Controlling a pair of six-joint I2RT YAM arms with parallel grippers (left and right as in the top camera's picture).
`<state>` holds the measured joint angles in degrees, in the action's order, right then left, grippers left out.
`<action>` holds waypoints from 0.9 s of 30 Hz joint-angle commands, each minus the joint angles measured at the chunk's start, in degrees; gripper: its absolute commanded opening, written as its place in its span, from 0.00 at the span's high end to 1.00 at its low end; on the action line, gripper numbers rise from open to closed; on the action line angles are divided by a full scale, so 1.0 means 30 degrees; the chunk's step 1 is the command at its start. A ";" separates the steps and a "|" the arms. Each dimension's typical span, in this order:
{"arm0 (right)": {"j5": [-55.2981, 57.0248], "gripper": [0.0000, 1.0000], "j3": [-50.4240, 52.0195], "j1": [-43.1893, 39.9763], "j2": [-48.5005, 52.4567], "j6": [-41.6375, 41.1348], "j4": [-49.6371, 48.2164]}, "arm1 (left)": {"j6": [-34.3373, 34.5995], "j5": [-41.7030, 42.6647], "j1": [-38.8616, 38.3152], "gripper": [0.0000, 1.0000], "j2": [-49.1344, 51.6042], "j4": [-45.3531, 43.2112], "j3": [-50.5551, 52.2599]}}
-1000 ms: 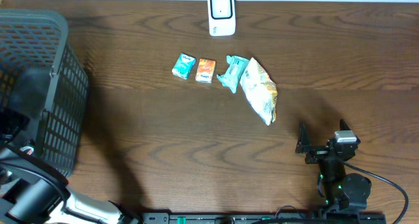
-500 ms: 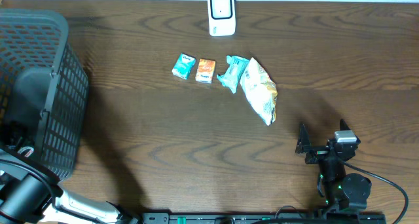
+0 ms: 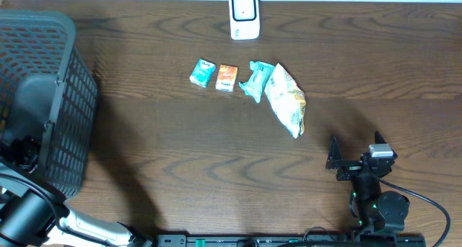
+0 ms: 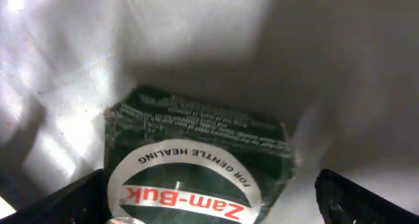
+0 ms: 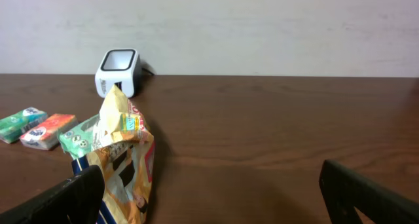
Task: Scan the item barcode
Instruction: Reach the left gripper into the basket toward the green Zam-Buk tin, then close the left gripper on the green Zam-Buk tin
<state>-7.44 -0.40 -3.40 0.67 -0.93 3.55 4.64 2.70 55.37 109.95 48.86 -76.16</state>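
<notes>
A dark green Zam-Buk box [image 4: 196, 152] lies on the pale floor of the basket in the left wrist view. My left gripper [image 4: 209, 207] is open, with one finger on each side of the box. A gap shows between the box and the right finger. From overhead, the left arm [image 3: 27, 147] reaches down inside the grey basket [image 3: 65, 95], and the box is hidden there. The white scanner [image 3: 244, 16] stands at the table's far edge. My right gripper [image 3: 355, 162] rests open near the front right and holds nothing.
A row of items lies below the scanner: a teal packet [image 3: 203, 72], an orange packet [image 3: 227, 78], a teal wrapper [image 3: 256, 80] and a yellow snack bag [image 3: 286, 100]. The right wrist view shows the snack bag [image 5: 121, 158] just ahead, to the left of my right gripper.
The left arm has sunk lower inside the basket, toward its near side. The right arm and the items on the table have not moved.
</notes>
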 commanded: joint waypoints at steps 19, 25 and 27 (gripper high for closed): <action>0.0087 0.01 0.0029 0.0146 -0.0102 0.0124 0.0066 | -0.0189 0.2455 0.0095 0.35 0.0182 -0.0321 0.0357; 0.0087 0.01 0.0029 0.0146 -0.0102 0.0124 0.0066 | -0.0189 0.2455 0.0095 0.41 0.0182 -0.0510 0.0357; 0.0087 0.01 0.0029 0.0146 -0.0095 0.0124 0.0066 | -0.0182 0.2455 0.0095 0.41 0.0182 -0.0561 0.0350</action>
<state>-7.44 -0.40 -3.40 0.69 -0.91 3.57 4.40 9.17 55.42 109.95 47.66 -75.59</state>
